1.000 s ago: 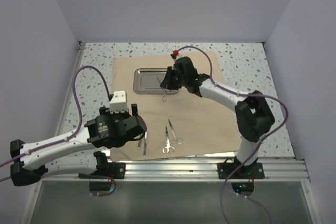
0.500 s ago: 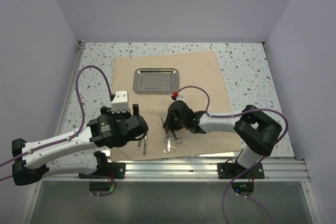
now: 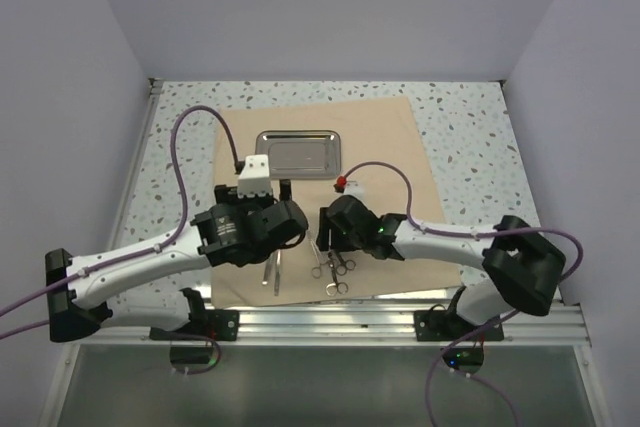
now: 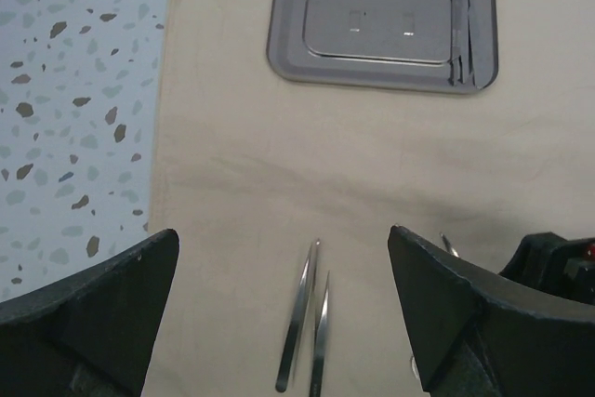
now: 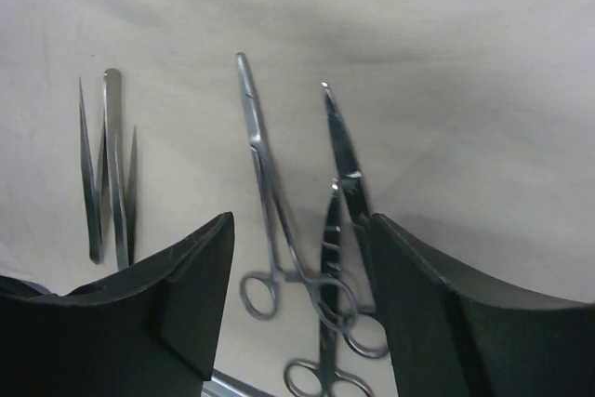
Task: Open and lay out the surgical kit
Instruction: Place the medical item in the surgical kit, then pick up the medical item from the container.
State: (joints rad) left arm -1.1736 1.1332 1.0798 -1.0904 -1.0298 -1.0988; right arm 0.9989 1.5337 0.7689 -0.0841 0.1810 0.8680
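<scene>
**Tray (image 3: 297, 154) emptied as third ringed tool reaches the row**

The right gripper (image 5: 299, 225), which a second ago hung over the tray with a slim tool in its fingers, has swung to the tray's near side. It now hovers low over the cloth (image 3: 390, 147) with jaws spread wide and nothing between them. Beneath it lie the forceps (image 5: 260, 165) and two pairs of scissors (image 5: 342, 160), side by side and partly overlapping at the rings. Only two ringed tools lay there a second ago, so the carried piece appears to have been set down and released.

The left gripper (image 4: 284, 267) has meanwhile come forward toward the tray's near left corner. It is also fully open and empty, above the tips of the tweezers (image 4: 307, 323), which rest just left of the ringed tools.

The cloth lies flat and fully unfolded. The tray sits at its far end, well apart from the tools and looking bare. A thin streak along its right edge in the left wrist view cannot be told from a reflection.

By this showing the layout is close to done; what may remain is untangling the crossed scissors.
</scene>
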